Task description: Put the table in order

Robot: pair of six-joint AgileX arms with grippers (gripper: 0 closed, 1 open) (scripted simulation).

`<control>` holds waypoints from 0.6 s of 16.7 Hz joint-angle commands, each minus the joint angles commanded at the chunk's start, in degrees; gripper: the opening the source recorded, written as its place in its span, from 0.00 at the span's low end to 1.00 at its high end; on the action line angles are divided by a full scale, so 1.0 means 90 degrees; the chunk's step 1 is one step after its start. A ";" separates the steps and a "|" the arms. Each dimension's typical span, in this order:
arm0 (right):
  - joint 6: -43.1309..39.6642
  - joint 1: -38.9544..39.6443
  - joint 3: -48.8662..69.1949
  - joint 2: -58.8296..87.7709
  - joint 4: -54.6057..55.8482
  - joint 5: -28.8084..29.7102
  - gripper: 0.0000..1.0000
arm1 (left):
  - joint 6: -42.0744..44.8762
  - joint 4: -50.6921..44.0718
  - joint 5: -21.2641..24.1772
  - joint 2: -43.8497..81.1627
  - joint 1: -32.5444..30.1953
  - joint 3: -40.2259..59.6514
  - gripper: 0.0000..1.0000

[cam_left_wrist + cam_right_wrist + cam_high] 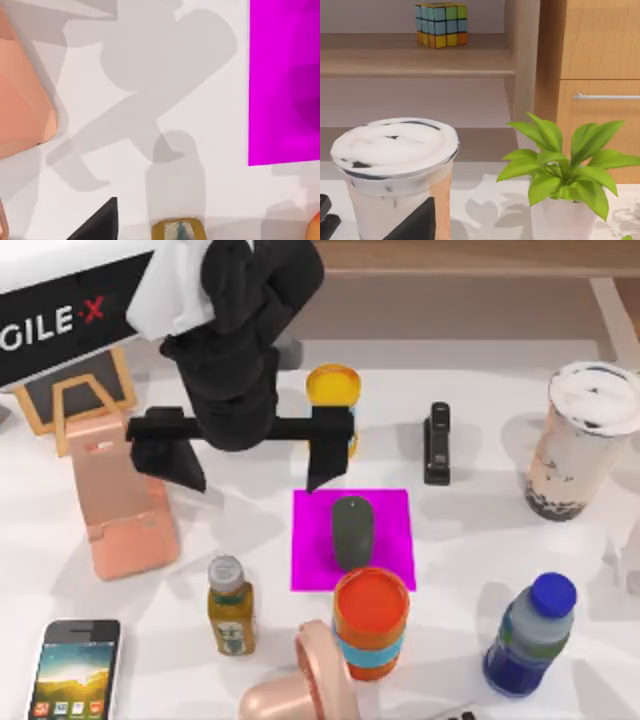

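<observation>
White matte tabletop (470, 540) spreads under my left gripper (247, 453), whose black fingers (328, 448) stand wide apart with nothing between them, the surface bare below. Just beside one fingertip lies the magenta square mat (385, 540) carrying a dark grey mouse (351, 532). A yellow-capped bottle (333, 390) is partly hidden behind that finger. The right gripper's fingers: cannot tell.

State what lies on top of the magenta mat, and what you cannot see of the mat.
A dark grey computer mouse lies on the magenta mat, roughly central. The mat under the mouse is covered, and the orange cup hides part of its near edge. The left gripper hovers beside it over the table.
</observation>
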 joint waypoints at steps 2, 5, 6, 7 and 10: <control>0.0000 0.0000 0.0000 0.0000 0.0000 0.0000 1.00 | 0.0274 0.0097 -0.0068 -0.0951 0.0405 -0.0898 1.00; 0.0000 0.0000 0.0000 0.0000 0.0000 0.0000 1.00 | 0.0599 0.0287 -0.0180 -0.2277 0.1005 -0.2273 1.00; 0.0000 0.0000 0.0000 0.0000 0.0000 0.0000 1.00 | 0.0682 0.0357 -0.0205 -0.2653 0.1165 -0.2738 1.00; 0.0000 0.0000 0.0000 0.0000 0.0000 0.0000 1.00 | 0.0752 0.0424 -0.0220 -0.2984 0.1293 -0.3195 1.00; 0.0000 0.0000 0.0000 0.0000 0.0000 0.0000 1.00 | 0.0894 0.0610 -0.0210 -0.3682 0.1498 -0.4387 1.00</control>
